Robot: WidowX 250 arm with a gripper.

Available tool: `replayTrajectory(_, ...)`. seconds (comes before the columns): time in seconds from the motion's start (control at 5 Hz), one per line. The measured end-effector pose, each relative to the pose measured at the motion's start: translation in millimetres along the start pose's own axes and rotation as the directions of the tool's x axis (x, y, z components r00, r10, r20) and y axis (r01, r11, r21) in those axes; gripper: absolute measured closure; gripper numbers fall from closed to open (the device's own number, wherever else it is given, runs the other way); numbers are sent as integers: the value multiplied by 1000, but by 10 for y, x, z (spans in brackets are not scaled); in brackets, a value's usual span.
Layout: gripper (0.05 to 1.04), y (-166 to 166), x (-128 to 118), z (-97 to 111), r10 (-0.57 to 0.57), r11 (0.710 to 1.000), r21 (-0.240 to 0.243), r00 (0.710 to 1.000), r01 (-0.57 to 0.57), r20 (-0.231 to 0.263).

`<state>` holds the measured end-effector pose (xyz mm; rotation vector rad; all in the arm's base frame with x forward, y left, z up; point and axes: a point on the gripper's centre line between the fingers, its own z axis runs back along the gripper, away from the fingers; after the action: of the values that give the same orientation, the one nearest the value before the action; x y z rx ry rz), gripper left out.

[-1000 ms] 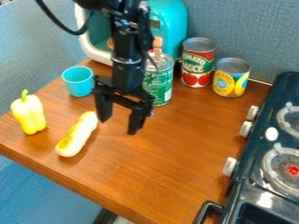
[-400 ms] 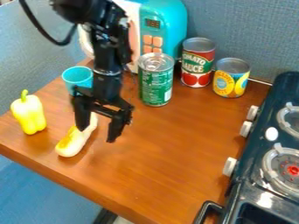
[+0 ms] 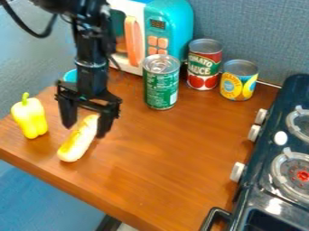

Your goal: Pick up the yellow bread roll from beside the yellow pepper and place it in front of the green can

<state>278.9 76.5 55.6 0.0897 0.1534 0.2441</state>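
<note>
The toy microwave stands at the back of the brown desk. The black gripper hangs over the upper end of the yellow and white toy hot dog, its fingers wide apart. The hot dog lies on the desk, between the yellow pepper and the green can. Part of a small blue cup peeks out behind the gripper.

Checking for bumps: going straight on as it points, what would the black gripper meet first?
Probably the long yellow-and-white toy, which seems roughly below the gripper; depth is unclear, so a fingertip might touch the wooden tabletop first.
</note>
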Motion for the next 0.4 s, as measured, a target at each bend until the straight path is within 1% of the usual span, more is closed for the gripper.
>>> replayTrajectory(0.2,82,86,-14,-24,24,1000,-11,1000,-24,-4)
replayTrajectory(0.4,82,145,-27,-35,20,1000,-12,1000,-20,-14)
